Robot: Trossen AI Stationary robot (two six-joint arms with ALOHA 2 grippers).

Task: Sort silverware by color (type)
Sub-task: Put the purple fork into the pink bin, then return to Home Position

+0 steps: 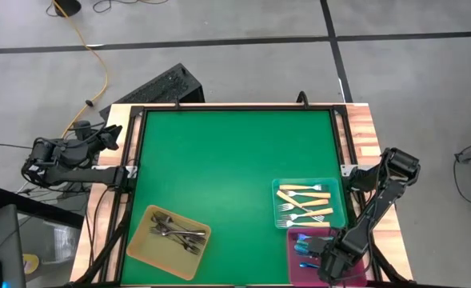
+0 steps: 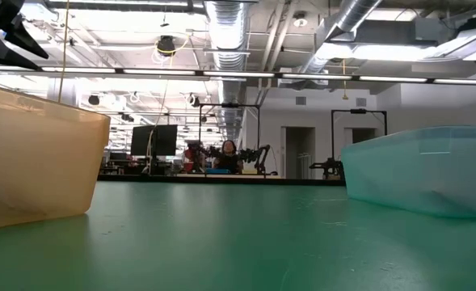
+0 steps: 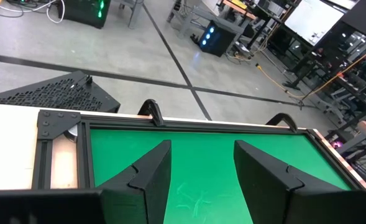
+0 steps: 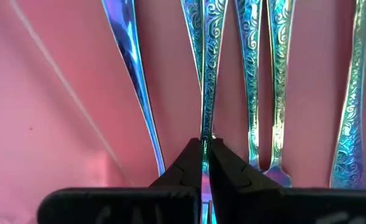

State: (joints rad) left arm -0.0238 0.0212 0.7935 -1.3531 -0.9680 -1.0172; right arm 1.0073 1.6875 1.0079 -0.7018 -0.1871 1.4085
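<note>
Handling: blue forks (image 4: 276, 74) look to me thin, stiff, light and slick, likely to twist or slip from a pinch; the narrow handle is the place to take hold, and that is where I have one.
Looks: blue forks shine iridescent blue-green with scrollwork down the handles; cream forks (image 1: 303, 202) are silver with tan handles; grey forks (image 1: 175, 230) are plain dark metal.
Right claw (image 4: 205, 163): clenched on the handle of one blue fork (image 4: 206, 68), inside the pink tray (image 4: 58, 93), with at least four more blue forks lying beside it on the tray floor.
Left claw (image 3: 201, 177): released, fingers apart, nothing between them, waiting off the table's edge on the far side from the pink tray.
Where things lie: pink tray (image 1: 297, 244) holds the blue forks; teal tray (image 1: 338, 200) stands just beside it with the cream forks; yellow tray (image 1: 143, 244) is well apart from it, along the same table edge, with the grey forks.
Progress: I see no loose fork on the green mat (image 1: 227, 168), so I judge the sorting nearly done, this blue one likely the last to set down.
Risk: letting go at a tilt could leave the fork crossed over its neighbours.
</note>
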